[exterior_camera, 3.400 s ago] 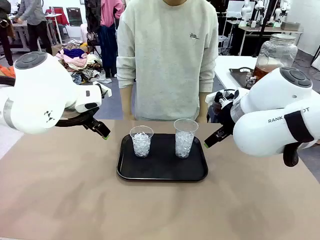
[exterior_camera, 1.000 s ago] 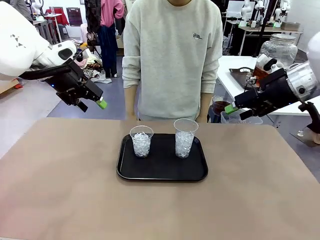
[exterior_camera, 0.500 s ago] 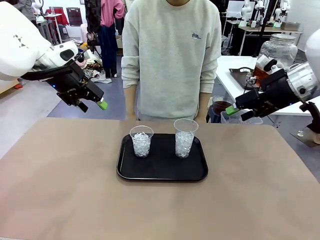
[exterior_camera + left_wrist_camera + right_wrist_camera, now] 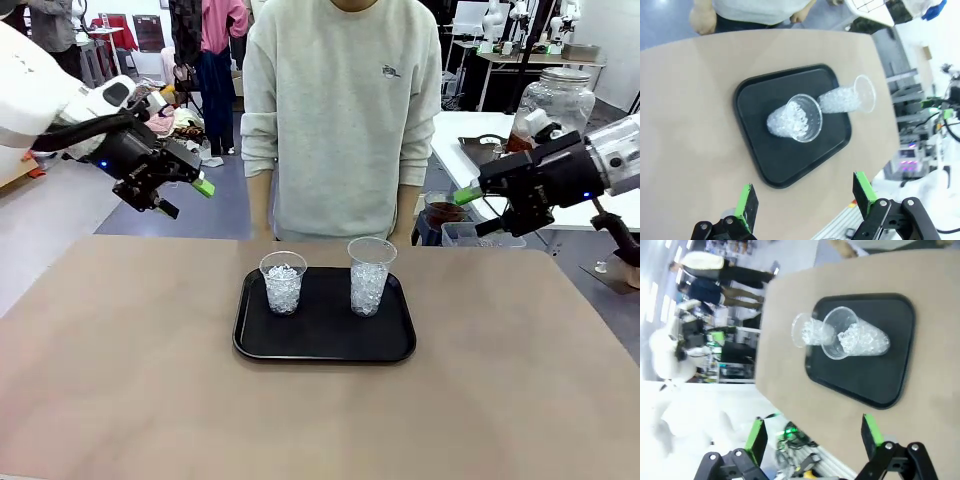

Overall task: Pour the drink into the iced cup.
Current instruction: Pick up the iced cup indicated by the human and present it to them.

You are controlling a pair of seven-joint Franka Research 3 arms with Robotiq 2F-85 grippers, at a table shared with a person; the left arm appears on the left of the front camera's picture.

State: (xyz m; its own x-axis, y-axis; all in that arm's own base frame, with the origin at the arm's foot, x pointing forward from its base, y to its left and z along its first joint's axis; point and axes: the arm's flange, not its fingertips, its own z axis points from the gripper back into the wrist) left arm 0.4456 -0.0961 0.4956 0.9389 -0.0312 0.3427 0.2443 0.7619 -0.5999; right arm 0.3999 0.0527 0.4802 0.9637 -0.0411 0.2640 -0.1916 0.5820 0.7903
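From my remote station I see the tan table [image 4: 150, 380] spread wide, with a person [image 4: 340, 120] in a pale sweatshirt standing at its far edge, arms down. On a side table behind the right arm stands a large glass jar [image 4: 565, 100]. The amber drink [image 4: 516, 144] sits low inside it, partly hidden. A black tray [image 4: 320, 335] lies mid-table and carries a shorter iced cup [image 4: 283, 283] and, beside it, a taller iced cup [image 4: 370, 277], both upright. The left gripper [image 4: 185, 198] and right gripper [image 4: 478, 210] hang high on either side, jaws spread and empty, well apart from the cups.
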